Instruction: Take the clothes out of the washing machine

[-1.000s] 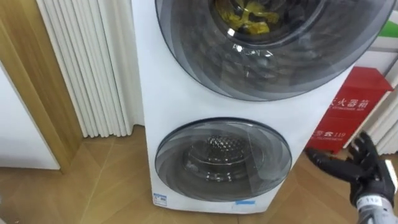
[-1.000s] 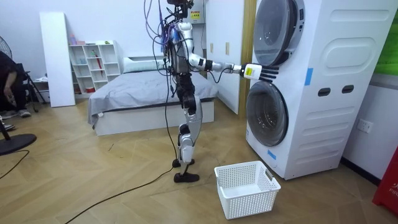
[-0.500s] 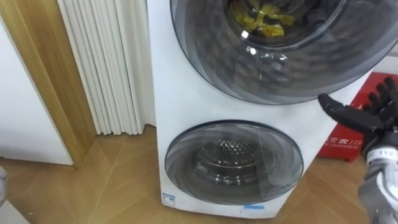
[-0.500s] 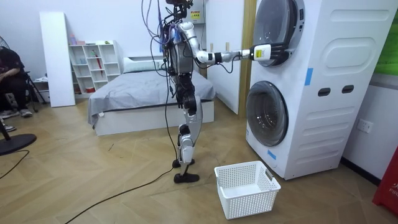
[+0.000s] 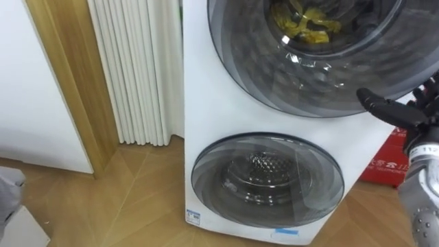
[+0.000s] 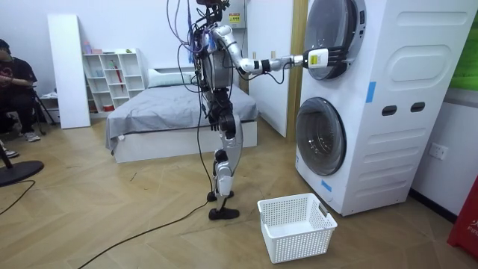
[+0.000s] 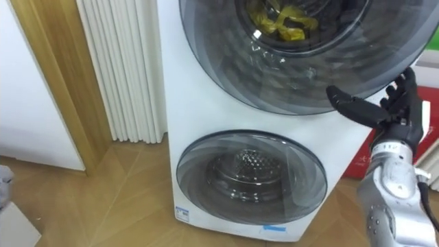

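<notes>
Facing the robot, a white stacked washing machine [image 6: 388, 112] is seen, its round dark-glass upper door [image 5: 322, 75] shut over the drum and a round dark-glass lower door [image 5: 267, 180] beneath. On the wooden floor [image 5: 137, 199], near the machine's foot, a white plastic lattice basket [image 6: 299, 243] is set. The robot's black right hand [image 7: 392, 116] is held at the upper door's right rim, fingers straight and spread, nothing grasped; contact cannot be confirmed. Crumpled yellow clothes [image 5: 309, 17] lie inside the upper drum. Door-opening is judged the step in hand; next, the rim must be hooked and pulled outward.
</notes>
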